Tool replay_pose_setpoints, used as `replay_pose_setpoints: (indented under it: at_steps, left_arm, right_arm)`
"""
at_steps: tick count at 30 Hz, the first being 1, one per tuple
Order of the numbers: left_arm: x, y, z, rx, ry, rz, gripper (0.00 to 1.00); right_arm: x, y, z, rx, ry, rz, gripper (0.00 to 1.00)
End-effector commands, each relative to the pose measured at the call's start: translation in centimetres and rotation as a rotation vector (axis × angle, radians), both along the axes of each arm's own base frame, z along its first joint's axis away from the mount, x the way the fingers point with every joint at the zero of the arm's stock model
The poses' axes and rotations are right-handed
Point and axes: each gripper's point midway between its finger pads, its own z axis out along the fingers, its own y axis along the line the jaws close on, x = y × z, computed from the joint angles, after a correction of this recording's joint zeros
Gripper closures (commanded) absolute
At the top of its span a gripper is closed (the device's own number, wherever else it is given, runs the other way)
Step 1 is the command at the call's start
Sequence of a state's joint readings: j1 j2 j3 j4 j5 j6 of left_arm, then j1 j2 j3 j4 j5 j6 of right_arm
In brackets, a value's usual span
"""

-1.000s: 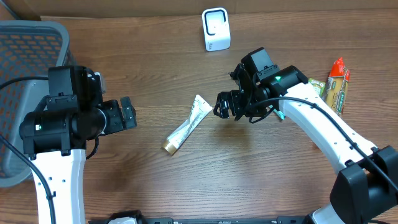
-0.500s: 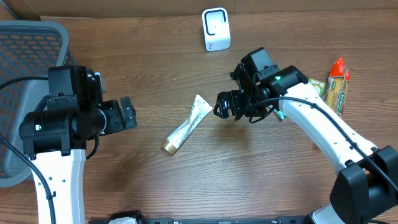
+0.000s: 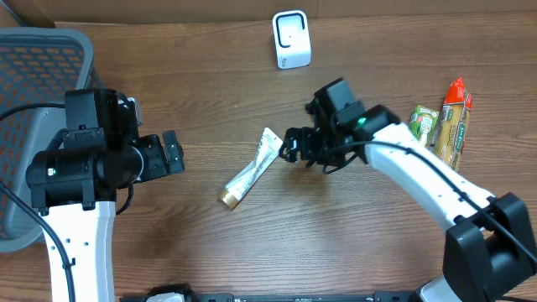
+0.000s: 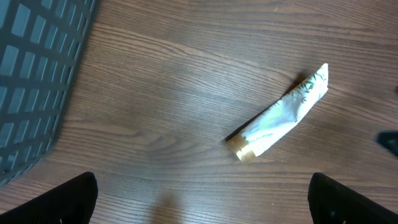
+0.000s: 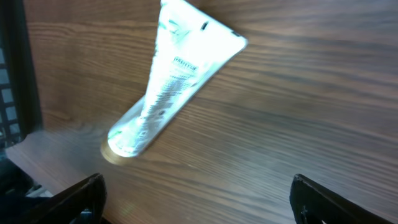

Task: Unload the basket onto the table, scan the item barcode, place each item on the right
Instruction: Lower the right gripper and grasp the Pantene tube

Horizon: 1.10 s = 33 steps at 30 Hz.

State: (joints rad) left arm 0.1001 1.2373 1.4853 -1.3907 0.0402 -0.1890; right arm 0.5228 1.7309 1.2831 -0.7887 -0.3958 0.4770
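While both grippers stand spread and grasp nothing, the white tube (image 3: 251,171) with green print and a gold cap lies flat on the wooden table (image 3: 336,235), just beside the right gripper (image 3: 289,148).

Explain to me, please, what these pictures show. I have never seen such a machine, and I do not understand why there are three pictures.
These are two robot arms at a wooden table. One picture is taken from above the table. The other two come from small cameras on each arm's wrist, looking down past its own claw.

From above, the left claw and the right claw both stand open and hold nothing. The right claw is close to the flat end of a tube that lies in the middle of the table; both wrist cameras also see this tube.

Also on the table: a small white scanner at the far edge, a grey basket at the left, and two snack packets at the right.

The job is to scan the tube's barcode; the tube is not yet picked up.
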Motion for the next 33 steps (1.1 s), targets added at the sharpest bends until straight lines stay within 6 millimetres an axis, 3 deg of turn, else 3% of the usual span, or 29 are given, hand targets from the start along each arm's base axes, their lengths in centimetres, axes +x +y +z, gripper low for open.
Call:
replay_pose_setpoints:
  at_steps: [1, 15, 20, 29, 33]
  left_arm:
    - [0.2, 0.0, 0.4, -0.009, -0.014, 0.017, 0.00]
    - [0.2, 0.0, 0.4, -0.009, -0.014, 0.017, 0.00]
    - [0.2, 0.0, 0.4, -0.009, -0.014, 0.017, 0.00]
    - [0.2, 0.0, 0.4, -0.009, -0.013, 0.017, 0.00]
    - [0.2, 0.0, 0.4, -0.010, -0.013, 0.017, 0.00]
  right_arm:
    - [-1.4, 2.0, -0.7, 0.030, 0.039, -0.036, 0.07]
    - [-1.2, 6.3, -1.2, -0.006, -0.061, -0.193, 0.09]
    - [-1.8, 8.5, -3.0, 0.002, -0.057, -0.161, 0.10]
    - [-1.4, 8.5, -6.3, -0.055, -0.013, -0.289, 0.10]
    - [-1.8, 10.1, -7.9, -0.046, -0.019, -0.264, 0.14]
